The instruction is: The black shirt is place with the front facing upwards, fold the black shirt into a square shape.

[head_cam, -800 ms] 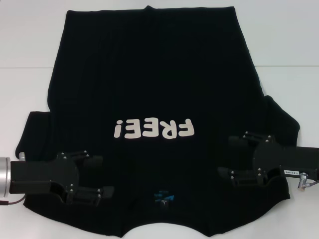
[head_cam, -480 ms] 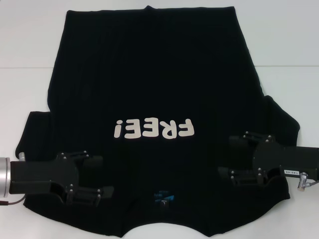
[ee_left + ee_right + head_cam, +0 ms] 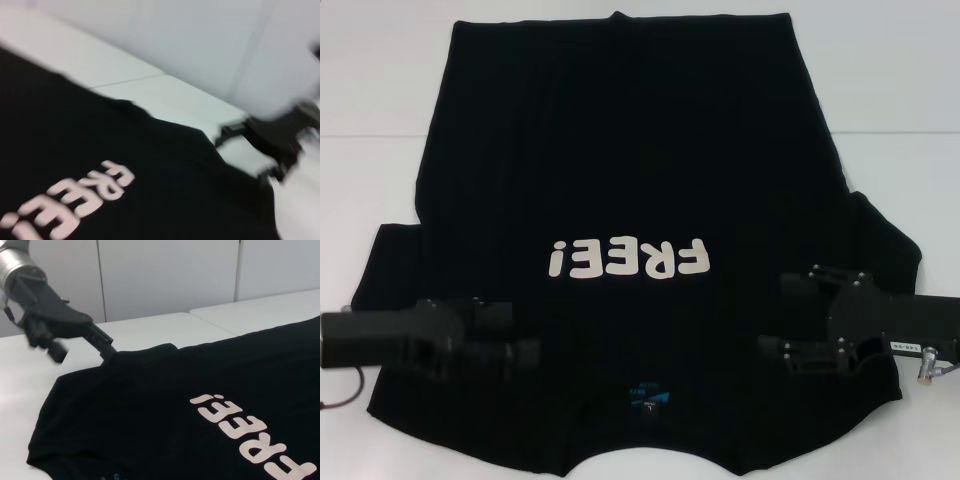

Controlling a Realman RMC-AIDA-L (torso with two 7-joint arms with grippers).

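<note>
On the white table (image 3: 880,70) the black shirt (image 3: 620,150) lay flat, print up, collar toward me, so both shoulders sat within reach. My right gripper (image 3: 800,318) hovered over the right shoulder, jaws spread, ready, I judged, to pinch cloth there. My left gripper (image 3: 505,338) sat over the left shoulder; its jaws stood open. Nothing was folded yet.

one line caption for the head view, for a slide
Black shirt spread front-up, left claw and right claw over its shoulders.
</note>
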